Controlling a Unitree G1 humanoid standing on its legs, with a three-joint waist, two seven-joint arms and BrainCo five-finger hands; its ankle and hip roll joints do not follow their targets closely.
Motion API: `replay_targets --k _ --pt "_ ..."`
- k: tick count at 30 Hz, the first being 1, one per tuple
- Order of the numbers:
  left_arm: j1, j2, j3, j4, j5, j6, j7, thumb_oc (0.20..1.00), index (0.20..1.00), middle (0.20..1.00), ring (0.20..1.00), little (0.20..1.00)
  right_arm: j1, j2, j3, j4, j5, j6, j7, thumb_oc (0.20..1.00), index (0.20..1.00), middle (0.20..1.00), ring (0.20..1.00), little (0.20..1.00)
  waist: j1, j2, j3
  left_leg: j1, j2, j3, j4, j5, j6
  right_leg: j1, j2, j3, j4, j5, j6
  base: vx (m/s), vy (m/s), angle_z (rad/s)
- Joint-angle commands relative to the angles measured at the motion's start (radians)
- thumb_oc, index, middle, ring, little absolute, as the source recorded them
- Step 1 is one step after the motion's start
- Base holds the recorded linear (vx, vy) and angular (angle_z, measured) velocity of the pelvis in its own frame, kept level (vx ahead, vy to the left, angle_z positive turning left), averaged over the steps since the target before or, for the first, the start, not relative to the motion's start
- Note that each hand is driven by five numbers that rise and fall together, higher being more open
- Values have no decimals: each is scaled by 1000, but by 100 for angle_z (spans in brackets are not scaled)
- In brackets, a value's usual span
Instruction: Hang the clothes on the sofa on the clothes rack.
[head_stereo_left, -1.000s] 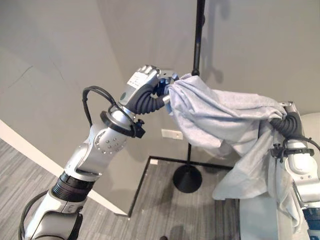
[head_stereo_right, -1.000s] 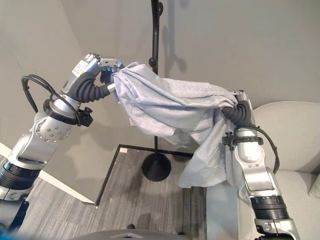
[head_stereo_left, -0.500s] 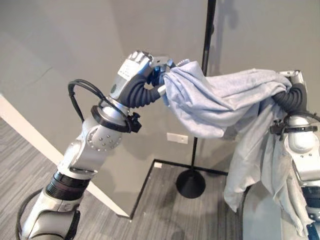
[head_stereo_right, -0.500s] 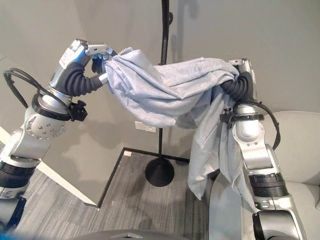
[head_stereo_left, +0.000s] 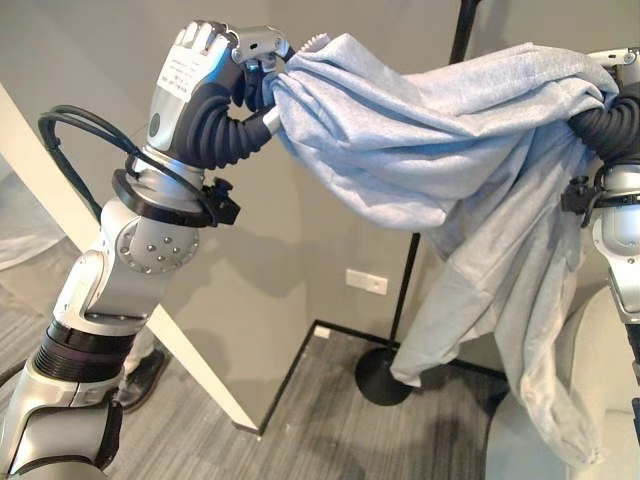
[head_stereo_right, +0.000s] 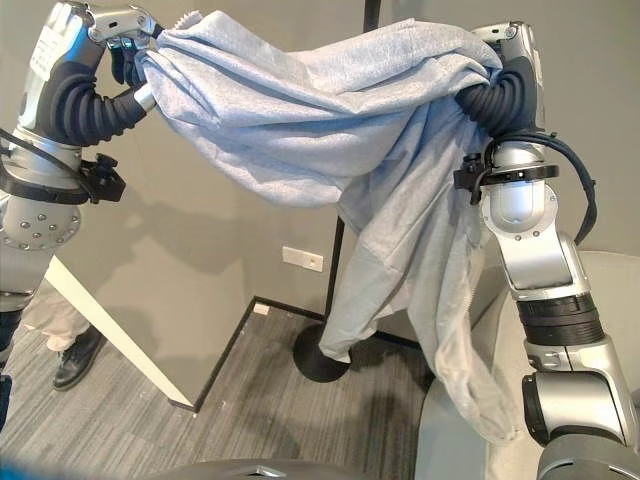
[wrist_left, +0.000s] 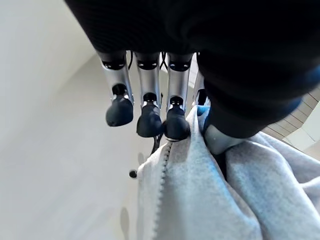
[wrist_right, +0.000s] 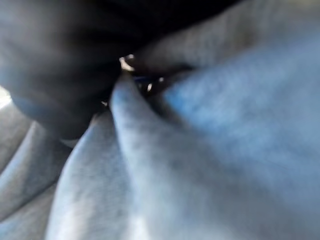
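Observation:
A light grey-blue garment (head_stereo_left: 430, 150) hangs stretched between my two raised hands, its long lower part dangling down toward the sofa. My left hand (head_stereo_left: 215, 50) is up at the left, and in the left wrist view its fingertips (wrist_left: 147, 120) and thumb pinch the garment's hemmed edge (wrist_left: 170, 200). My right hand (head_stereo_right: 510, 45) is up at the right, wrapped in bunched cloth (wrist_right: 210, 150). The clothes rack's black pole (head_stereo_right: 371, 12) rises behind the garment, and its round base (head_stereo_left: 378, 376) stands on the floor below.
A pale sofa (head_stereo_right: 605, 295) stands at the lower right under the hanging cloth. A white strip (head_stereo_left: 195, 365) runs slantwise along the grey wall at the left. A person's dark shoe (head_stereo_right: 75, 362) is on the carpet beside it. A wall socket (head_stereo_left: 366, 281) is near the pole.
Both arms have lifted the garment higher, and it still covers only part of the rack's pole. The view has also shifted, bringing the person's shoe into sight.

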Motion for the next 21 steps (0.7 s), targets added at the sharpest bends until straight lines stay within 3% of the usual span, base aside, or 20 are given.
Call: replay_targets --k 1,7,11,14,17,18,21 --pt "-87 37 19 82 -27 19 61 200 200 200 200 200 -138 -57 30 54 68 -17 -26 200 200 200 200 200 41 -17 -50 64 60 1 13 -92 -57 -40 -45 -54 18 15 60 6 20 4" --pt "-123 77 -34 179 -34 33 64 200 200 200 200 200 -217 -57 124 117 97 1 2 200 200 200 200 200 53 -20 -47 65 51 -7 16 -101 -53 -41 -53 -61 18 19 67 8 18 2" --pt "-142 94 -52 185 -36 38 63 200 200 200 200 200 -249 -36 154 147 102 8 6 200 200 200 200 200 75 -18 -32 48 20 -26 48 -126 -33 -52 -86 -60 35 34 86 12 102 9" --pt "-162 97 -71 194 -37 43 59 200 200 200 200 200 -248 -28 160 150 84 23 15 200 200 200 200 200 81 -10 -20 35 -10 -33 74 -149 -8 -89 -130 -47 121 39 100 1 154 2" --pt "-168 95 -81 193 -33 50 52 200 200 200 200 200 -235 -27 151 142 74 33 21 200 200 200 200 200 71 3 3 49 -38 -53 95 -179 25 -152 -177 -1 287 113 97 22 188 2" --pt "-172 90 -87 194 -32 54 50 200 200 200 200 200 -236 -28 148 135 71 34 17 200 200 200 200 200 62 9 19 43 -47 -60 102 -176 38 -185 -183 22 344 151 91 0 164 7" --pt "-181 61 -105 200 -30 57 40 200 200 200 200 200 -202 -22 125 120 68 29 19 200 200 200 200 200 40 31 38 45 -41 -84 118 -191 48 -271 -166 72 425 135 67 69 68 16"
